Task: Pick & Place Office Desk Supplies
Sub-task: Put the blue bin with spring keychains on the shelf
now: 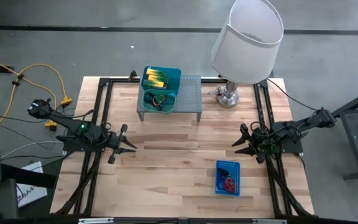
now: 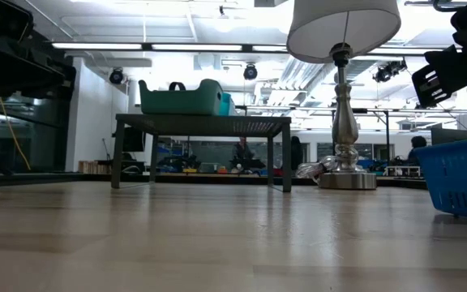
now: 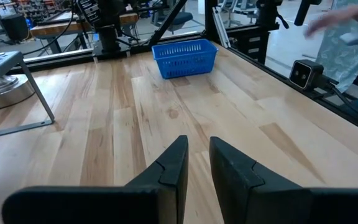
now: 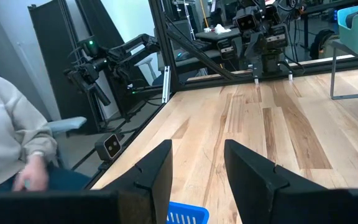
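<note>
Two teal trays stand on the grey riser (image 1: 190, 93) at the far middle. One tray (image 1: 170, 76) holds yellow-green blocks (image 1: 155, 79); the other (image 1: 149, 104) holds dark and red band loops. The blue mesh basket (image 1: 227, 164), near right of centre, rests on the table with red and black loops (image 1: 229, 183) inside. My left gripper (image 1: 129, 142) hovers over the left side of the table, its fingers (image 3: 173, 165) a narrow gap apart with nothing between them. My right gripper (image 1: 240, 142) hovers at the right side, partly open and holding nothing.
A white-shaded lamp (image 1: 247, 37) stands at the far right, beside the riser. Bare wood lies between the two grippers. A person's grey sleeve (image 4: 11, 137) shows beyond the table's near edge, and a blurred hand (image 3: 347, 25) shows there too.
</note>
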`<action>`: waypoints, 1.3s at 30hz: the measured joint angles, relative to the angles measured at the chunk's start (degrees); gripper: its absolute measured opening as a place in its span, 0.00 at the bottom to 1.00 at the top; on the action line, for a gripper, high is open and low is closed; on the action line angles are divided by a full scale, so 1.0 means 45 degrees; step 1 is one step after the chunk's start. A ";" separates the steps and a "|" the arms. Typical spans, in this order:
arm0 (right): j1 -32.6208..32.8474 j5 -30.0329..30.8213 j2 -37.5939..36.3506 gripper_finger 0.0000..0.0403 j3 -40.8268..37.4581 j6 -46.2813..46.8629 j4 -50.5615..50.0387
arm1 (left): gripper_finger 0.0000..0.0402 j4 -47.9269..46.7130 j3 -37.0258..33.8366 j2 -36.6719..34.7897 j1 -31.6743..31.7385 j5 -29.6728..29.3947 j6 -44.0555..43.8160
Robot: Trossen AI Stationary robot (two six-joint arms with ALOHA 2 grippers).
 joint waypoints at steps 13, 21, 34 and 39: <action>0.0000 0.0131 0.0000 0.33 -0.0003 0.0000 0.0094 | 0.15 0.0005 0.0000 0.0000 0.0005 0.0000 0.0000; -0.0001 0.0393 0.0001 0.33 0.0000 0.0000 0.0273 | 0.15 0.0005 0.0000 0.0000 0.0000 0.0000 0.0002; 0.0000 0.1984 -0.0002 0.33 0.0089 0.0491 0.1407 | 0.15 0.0005 0.0000 0.0000 0.0005 0.0000 0.0005; 0.0005 0.2867 0.1037 0.33 0.1032 -0.0130 0.1377 | 0.15 0.0007 0.0000 0.0002 0.0005 0.0000 0.0005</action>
